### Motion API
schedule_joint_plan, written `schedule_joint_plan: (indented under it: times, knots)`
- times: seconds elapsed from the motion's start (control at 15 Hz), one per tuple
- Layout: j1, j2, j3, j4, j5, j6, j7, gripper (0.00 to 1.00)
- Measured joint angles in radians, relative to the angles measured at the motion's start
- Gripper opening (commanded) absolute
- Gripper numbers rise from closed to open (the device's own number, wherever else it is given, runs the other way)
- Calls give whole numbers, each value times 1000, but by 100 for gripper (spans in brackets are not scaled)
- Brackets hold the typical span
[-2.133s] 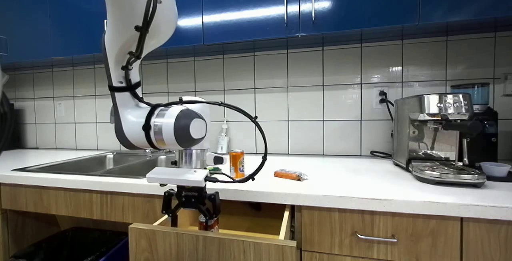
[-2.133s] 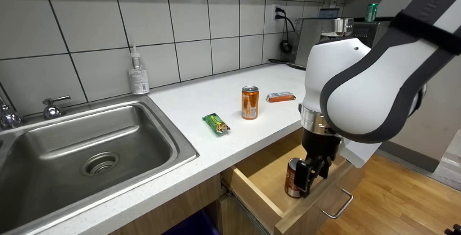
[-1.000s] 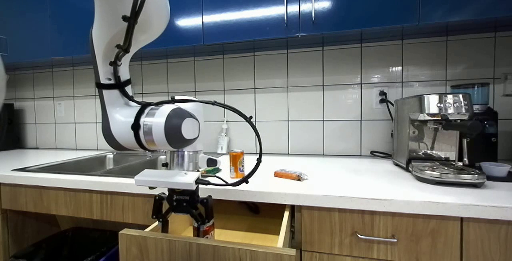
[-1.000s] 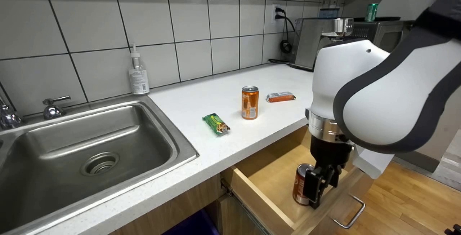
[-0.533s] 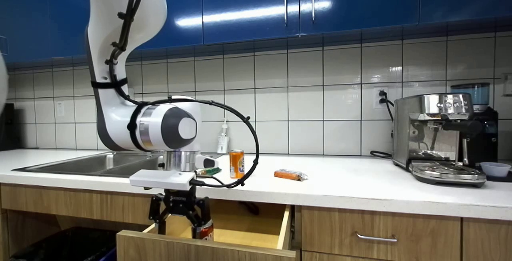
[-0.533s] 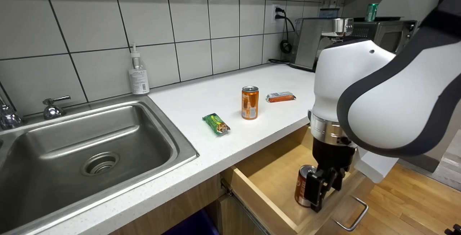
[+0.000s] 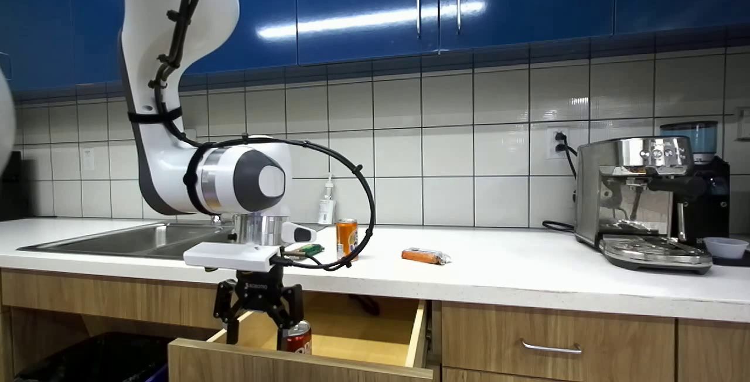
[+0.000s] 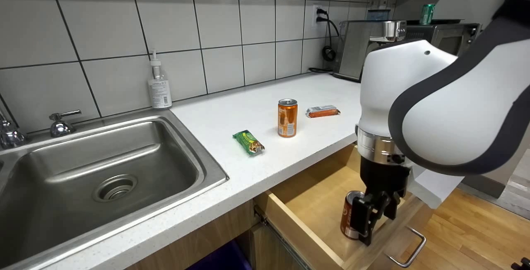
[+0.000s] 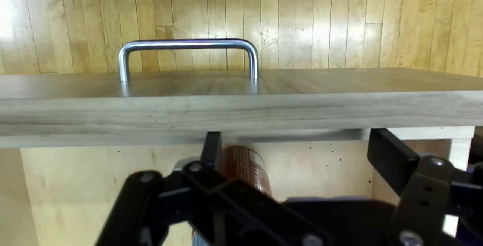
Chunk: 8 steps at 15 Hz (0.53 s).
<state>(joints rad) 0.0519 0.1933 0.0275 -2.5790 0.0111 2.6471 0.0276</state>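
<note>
My gripper (image 7: 258, 338) points down into the pulled-out drawer (image 7: 293, 365), just behind its front board. Its jaws stand wide apart with nothing gripped. In the wrist view the black fingertips (image 9: 392, 151) reach to about the inner face of the drawer front (image 9: 241, 114). A red-brown soda can (image 8: 347, 218) stands upright in the drawer close beside one finger. That finger and its linkage hide part of the can (image 9: 247, 166) in the wrist view. Whether finger and can touch, I cannot tell. A metal handle (image 9: 188, 44) sits on the outer side of the board.
On the counter are an orange can (image 8: 287, 119), a green snack packet (image 8: 248, 142) and an orange packet (image 8: 323, 111). The counter's front edge (image 8: 269, 177) overhangs the drawer. A sink (image 8: 209, 166), an espresso machine (image 7: 638, 194) and a dark bin (image 7: 105, 352) stand around.
The drawer has slid further out, with my gripper and the soda can shifting outward too. During the last half second the gripper has risen slightly. Its jaws have stayed apart.
</note>
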Motion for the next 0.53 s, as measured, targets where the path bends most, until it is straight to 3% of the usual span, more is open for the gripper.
schedule_joint_plan:
  times: [0.53]
  knots:
    - [6, -80, -3, 4, -50, -82, 32, 100]
